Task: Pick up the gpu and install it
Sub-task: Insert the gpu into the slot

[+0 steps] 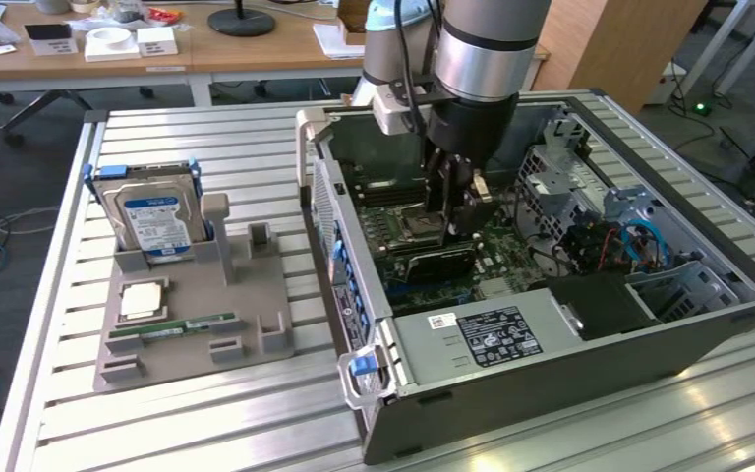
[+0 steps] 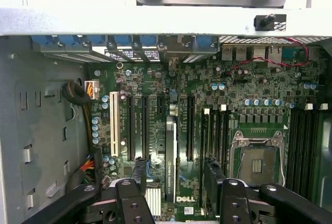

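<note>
- The gripper (image 1: 463, 211) hangs in the middle of the exterior view, inside the open computer case (image 1: 692, 324), low over the motherboard (image 1: 411, 221).
- Its jaws stand spread and hold nothing; in the wrist view the two black fingers (image 2: 129, 203) sit apart, with a gap between them.
- The gpu (image 2: 170, 159) stands on edge in a motherboard slot, seen in the lower centre of the wrist view as a thin dark card lying between the fingers' line.
- In the exterior view the gpu (image 1: 433, 264) shows as a black card just below the gripper.
- Judged from this, the pick-up and placing look done; whether the card is fully seated I cannot tell.
- On the grey holder (image 1: 194, 329) at the left, the hard drive (image 1: 154, 218) and RAM stick (image 1: 174, 325) remain.
</note>
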Motion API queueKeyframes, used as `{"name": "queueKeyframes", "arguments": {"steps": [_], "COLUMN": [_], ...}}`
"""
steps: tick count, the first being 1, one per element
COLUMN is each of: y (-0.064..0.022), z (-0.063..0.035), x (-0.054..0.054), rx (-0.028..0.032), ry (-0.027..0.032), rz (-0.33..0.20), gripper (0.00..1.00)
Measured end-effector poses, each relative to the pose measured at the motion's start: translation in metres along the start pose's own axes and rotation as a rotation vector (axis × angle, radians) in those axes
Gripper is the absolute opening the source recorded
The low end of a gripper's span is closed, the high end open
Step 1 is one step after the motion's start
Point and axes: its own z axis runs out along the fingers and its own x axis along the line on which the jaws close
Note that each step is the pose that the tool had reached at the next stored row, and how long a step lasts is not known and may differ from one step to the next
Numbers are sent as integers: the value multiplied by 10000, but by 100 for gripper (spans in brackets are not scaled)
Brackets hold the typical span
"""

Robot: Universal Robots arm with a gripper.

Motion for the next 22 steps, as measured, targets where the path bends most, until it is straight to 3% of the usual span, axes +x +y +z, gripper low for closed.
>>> {"name": "queueKeyframes", "arguments": {"steps": [9, 22], "y": [0, -6], "z": [-14, -145], "x": [0, -1], "rx": [-1, 0], "ry": [3, 0], "rz": [0, 0], "gripper": [57, 57]}}
